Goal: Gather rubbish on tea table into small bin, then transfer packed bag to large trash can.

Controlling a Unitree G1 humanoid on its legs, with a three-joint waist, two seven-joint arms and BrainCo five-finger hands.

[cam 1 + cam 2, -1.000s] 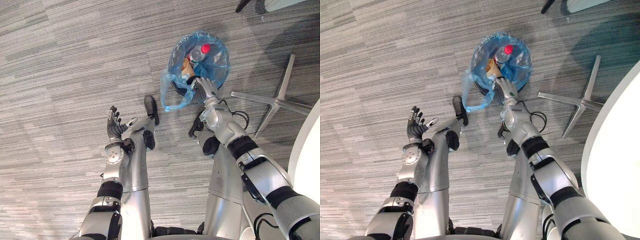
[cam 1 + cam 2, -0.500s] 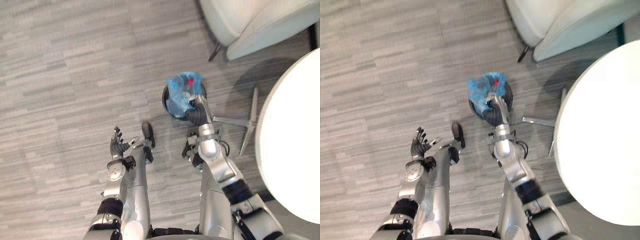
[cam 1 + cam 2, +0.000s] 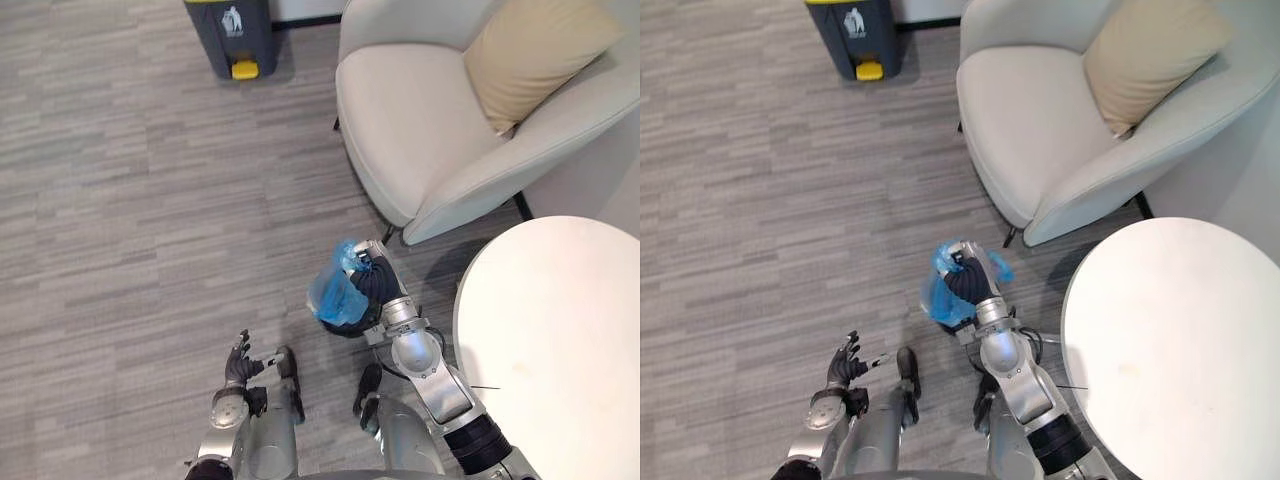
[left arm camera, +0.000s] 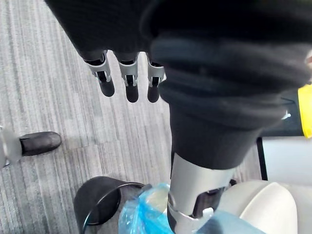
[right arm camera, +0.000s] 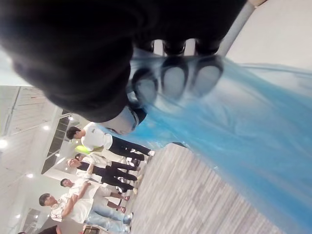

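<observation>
Right hand (image 3: 374, 281) clamped on blue bag (image 3: 338, 297), fingers curled into plastic; bag hangs just above small bin (image 4: 92, 204), view centre. Left hand (image 3: 239, 362) at 7 o'clock, fingers apart, empty. Gathering apparently done. Left to do: carry to large trash can (image 3: 232, 36), 11 o'clock, well apart.

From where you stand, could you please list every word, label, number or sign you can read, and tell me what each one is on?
No words or numbers can be read.
Dark grey large trash can with a yellow pedal: one white pictogram on its front, too small to make out; no lettering.
Translucent blue plastic bag clenched in the right hand: no print seen.
Round white table: blank.
</observation>
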